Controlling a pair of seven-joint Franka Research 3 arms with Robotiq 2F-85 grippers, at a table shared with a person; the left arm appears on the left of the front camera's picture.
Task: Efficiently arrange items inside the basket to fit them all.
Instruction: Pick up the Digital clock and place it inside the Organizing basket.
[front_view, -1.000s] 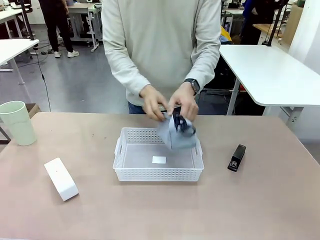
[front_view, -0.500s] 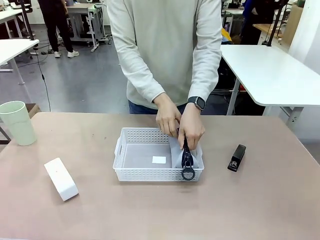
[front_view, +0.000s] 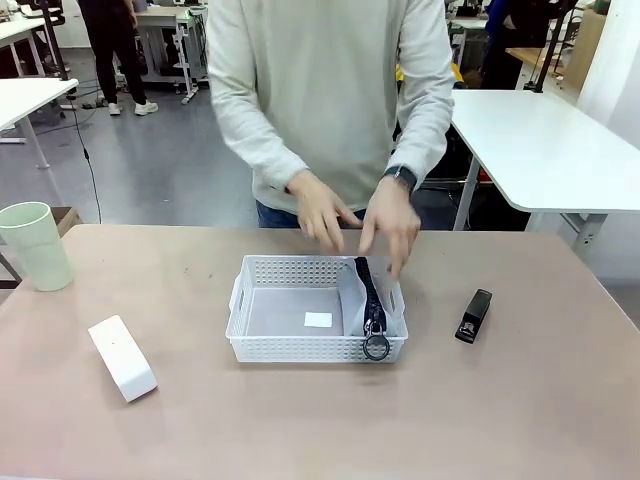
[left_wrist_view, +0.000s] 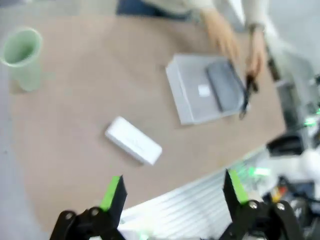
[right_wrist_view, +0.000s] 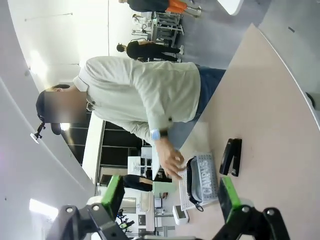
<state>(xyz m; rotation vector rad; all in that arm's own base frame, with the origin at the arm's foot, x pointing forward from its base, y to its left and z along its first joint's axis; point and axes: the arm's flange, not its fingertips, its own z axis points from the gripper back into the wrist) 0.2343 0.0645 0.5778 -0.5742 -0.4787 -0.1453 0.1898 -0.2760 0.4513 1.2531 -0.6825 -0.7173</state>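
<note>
Two pincers are spread wide and empty, the left gripper (left_wrist_view: 173, 180) and the right gripper (right_wrist_view: 170, 184), each at the bottom of its wrist view. In the front view the basket (front_view: 300, 349) sits mid-frame with the pouch (front_view: 350, 305) in its right end. The box (front_view: 122, 357) at lower left, the cup (front_view: 35, 245) at the left edge and the stapler (front_view: 474, 316) right of centre lie outside it.

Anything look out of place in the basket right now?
Only the grey pouch: it sits at the basket's right end, with its strap ring hanging over the near rim. Nothing spilled or damaged.

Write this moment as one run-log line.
pouch: in basket, right end; box, cup, stapler: on table; left gripper: open; right gripper: open
</note>
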